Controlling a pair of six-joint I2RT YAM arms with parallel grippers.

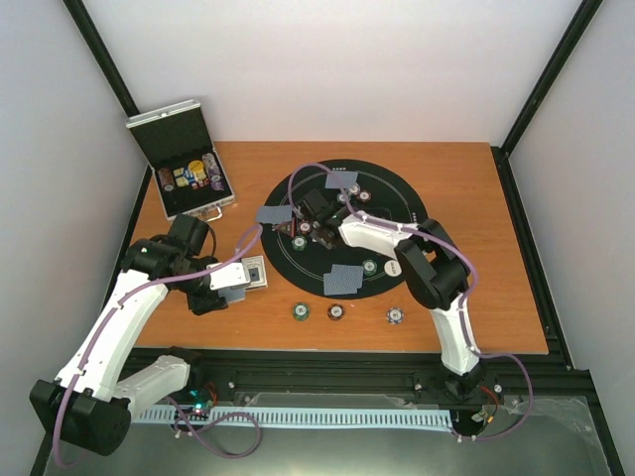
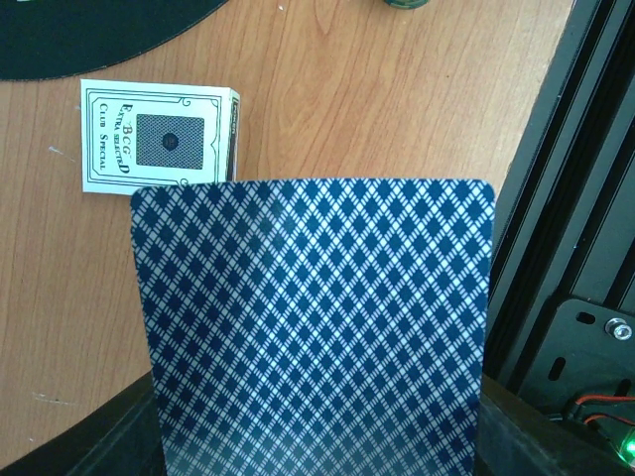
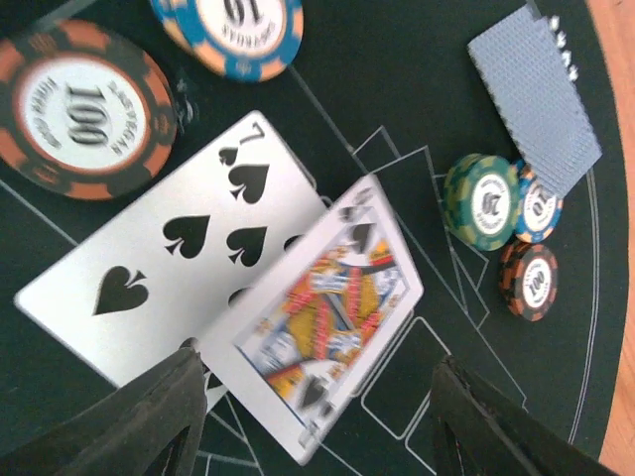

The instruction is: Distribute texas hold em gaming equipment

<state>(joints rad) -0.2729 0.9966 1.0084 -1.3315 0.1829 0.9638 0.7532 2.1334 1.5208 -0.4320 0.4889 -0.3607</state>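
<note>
Well, the left gripper (image 2: 317, 402) hangs over the bare wood just off the near-left edge of the round black felt mat (image 1: 397, 203), its fingers pinched onto a blue diamond-backed playing card (image 2: 313, 317). The card is held flat with its back up and its long axis pointing straight away from the wrist. Just past the card's far edge lies a white cardboard card box (image 2: 159, 139), flat on the wood between the card and the mat's rim.

On the mat itself, the right gripper (image 3: 317, 362) stands with its fingers wide apart, one either side of a face-up picture card (image 3: 332, 327). That card lies skewed over one long side of a face-up seven of spades (image 3: 169, 248), whose long axis runs diagonally across the wrist view. Beyond them on the felt sit a black-and-orange round chip (image 3: 84, 109) and a blue-and-orange round chip (image 3: 233, 25). Off to one side, three more chips cluster against a face-down grey-blue card pile (image 3: 536, 94).

Off the mat's near edge, three loose chips lie in a row on the wood. An open silver chip case (image 1: 184, 159) sits beyond the mat's far-left side.
</note>
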